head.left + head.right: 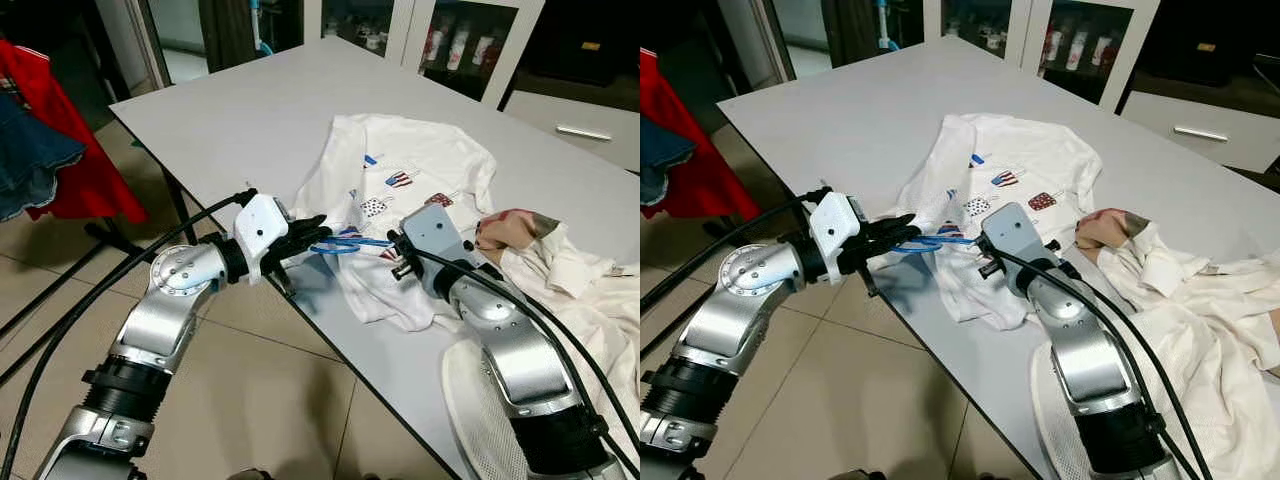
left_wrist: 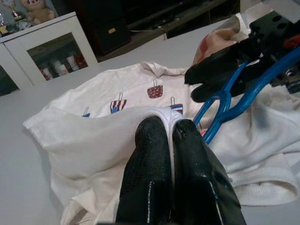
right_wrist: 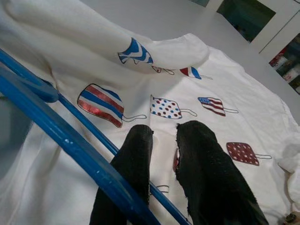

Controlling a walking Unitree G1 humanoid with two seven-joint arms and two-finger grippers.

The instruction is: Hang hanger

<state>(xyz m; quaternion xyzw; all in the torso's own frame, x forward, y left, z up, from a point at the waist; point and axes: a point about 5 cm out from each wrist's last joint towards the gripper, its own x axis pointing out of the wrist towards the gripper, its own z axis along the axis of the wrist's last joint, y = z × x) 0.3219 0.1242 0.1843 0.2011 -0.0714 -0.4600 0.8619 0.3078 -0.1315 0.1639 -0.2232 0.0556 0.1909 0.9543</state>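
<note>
A white T-shirt [image 1: 415, 185] with small flag-patterned prints lies spread on the grey table [image 1: 230, 115], near its front edge. My left gripper [image 1: 312, 233] reaches in from the table's edge and is shut on the shirt's hem [image 2: 154, 112], which bunches up between the fingertips. A blue hanger [image 1: 348, 243] lies across the shirt between the two grippers. My right gripper [image 1: 397, 258] is shut on the blue hanger [image 3: 61, 136], its bars crossing in front of its fingers [image 3: 136, 159] just above the printed cloth. The two grippers are about a hand's width apart.
More pale clothes [image 1: 565, 275] are piled on the table at the right. Red and denim garments [image 1: 55, 150] hang at the left over the tiled floor [image 1: 280, 370]. Glass-fronted cabinets [image 1: 470, 45] stand behind the table. The far half of the table is bare.
</note>
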